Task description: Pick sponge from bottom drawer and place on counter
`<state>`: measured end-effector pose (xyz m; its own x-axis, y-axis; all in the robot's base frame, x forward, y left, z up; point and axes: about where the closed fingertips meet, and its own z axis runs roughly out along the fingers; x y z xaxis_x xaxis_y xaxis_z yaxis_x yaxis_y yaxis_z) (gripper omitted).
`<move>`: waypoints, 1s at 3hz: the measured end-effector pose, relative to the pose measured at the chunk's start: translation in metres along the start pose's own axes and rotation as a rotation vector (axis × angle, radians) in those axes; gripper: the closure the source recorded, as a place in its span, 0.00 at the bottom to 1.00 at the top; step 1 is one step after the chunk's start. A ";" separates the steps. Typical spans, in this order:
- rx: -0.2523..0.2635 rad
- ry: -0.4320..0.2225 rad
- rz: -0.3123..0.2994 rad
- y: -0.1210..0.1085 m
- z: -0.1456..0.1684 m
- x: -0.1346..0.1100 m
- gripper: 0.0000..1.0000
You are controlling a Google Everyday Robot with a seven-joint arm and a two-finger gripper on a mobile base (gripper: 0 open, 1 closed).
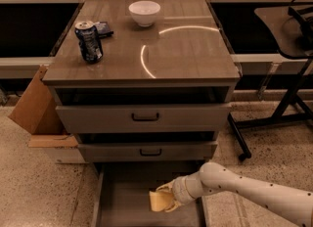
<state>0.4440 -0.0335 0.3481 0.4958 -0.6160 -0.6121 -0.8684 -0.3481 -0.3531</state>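
Observation:
The pale-yellow sponge (159, 201) is over the open bottom drawer (124, 199), at its right side, held in my gripper (166, 200). My white arm reaches in from the lower right. The gripper is shut on the sponge, which looks slightly lifted off the drawer's grey floor. The counter (181, 50) is the glossy wood-grain cabinet top above, with a curved light reflection.
On the counter stand a white bowl (144, 12) at the back, a blue can (89, 41) at the left and a dark flat object (103, 28) behind it. Two upper drawers with black handles (145, 117) jut out. A cardboard box (35, 108) leans left; a black stand (279, 118) is right.

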 end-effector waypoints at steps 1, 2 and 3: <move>0.011 -0.018 -0.035 -0.005 -0.023 -0.004 1.00; 0.023 -0.024 -0.099 -0.017 -0.074 -0.015 1.00; 0.014 -0.034 -0.151 -0.028 -0.121 -0.026 1.00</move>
<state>0.4549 -0.0935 0.4598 0.6206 -0.5328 -0.5753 -0.7841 -0.4248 -0.4525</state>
